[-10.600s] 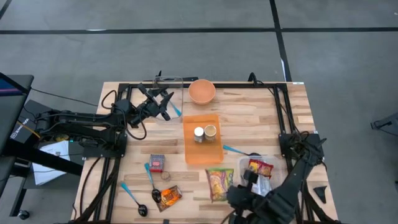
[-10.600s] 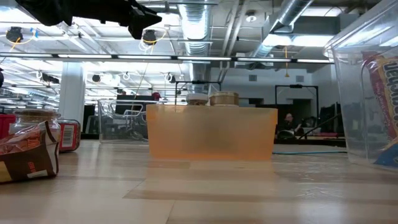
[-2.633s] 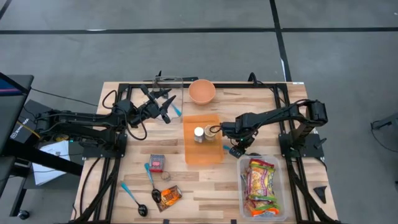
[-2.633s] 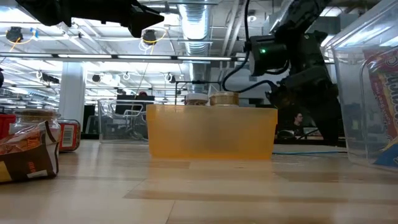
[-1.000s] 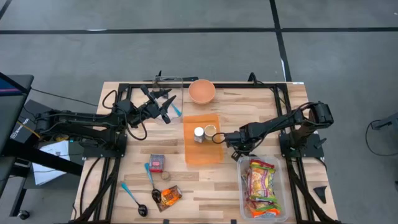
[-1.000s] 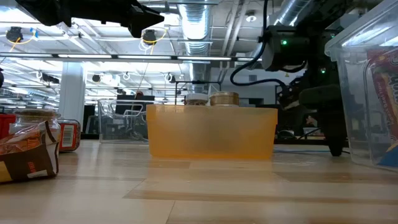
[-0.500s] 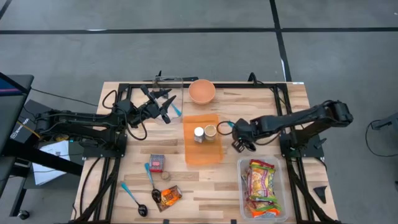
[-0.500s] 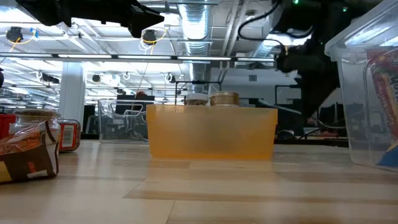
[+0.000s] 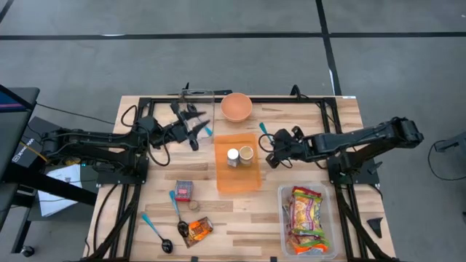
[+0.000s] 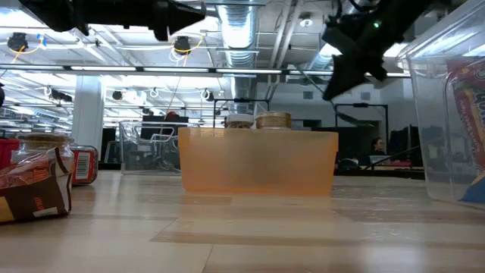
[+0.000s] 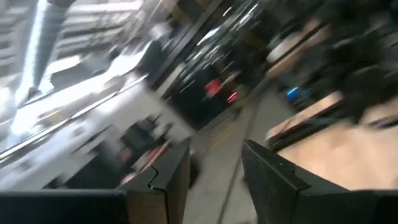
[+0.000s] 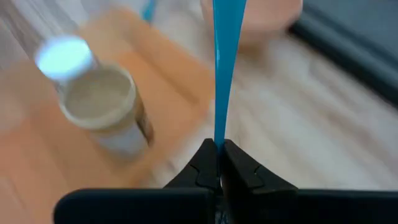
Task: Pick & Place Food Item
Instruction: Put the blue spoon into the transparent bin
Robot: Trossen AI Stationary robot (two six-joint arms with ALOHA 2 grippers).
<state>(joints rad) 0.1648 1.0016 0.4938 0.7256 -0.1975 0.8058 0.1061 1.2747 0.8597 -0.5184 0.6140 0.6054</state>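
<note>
My right gripper [image 9: 272, 148] hovers just right of the orange tray [image 9: 237, 178] and is shut on a spoon with a blue handle [image 9: 263, 131]. The handle sticks out past the fingers toward the orange bowl [image 9: 237, 107]. The spoon's head is hidden. Two jars [image 9: 239, 155] stand on the tray. A clear bin [image 9: 285, 195] at the near right holds snack packets [image 9: 306, 218]. My left gripper [image 9: 193, 129] is open and empty above the far left of the table. My right gripper pinches the spoon's blue handle [image 12: 218, 138] between its two fingertips [image 12: 219, 152]. The fingers lie along the handle, which points straight out ahead of them toward the far edge. The spoon is lifted clear of the table. The gripper hides the head end.
A red can [image 9: 183, 191], two more blue-handled spoons [image 9: 177, 211] and a snack packet [image 9: 196, 231] lie at the near left. Black frame rails [image 9: 277, 100] run along the far edge and both sides.
My right gripper has come down from above the bin and gone toward the far edge, and now holds the blue-handled spoon. The spoon has been lifted clear of the table, and its handle now points toward the orange bowl.
</note>
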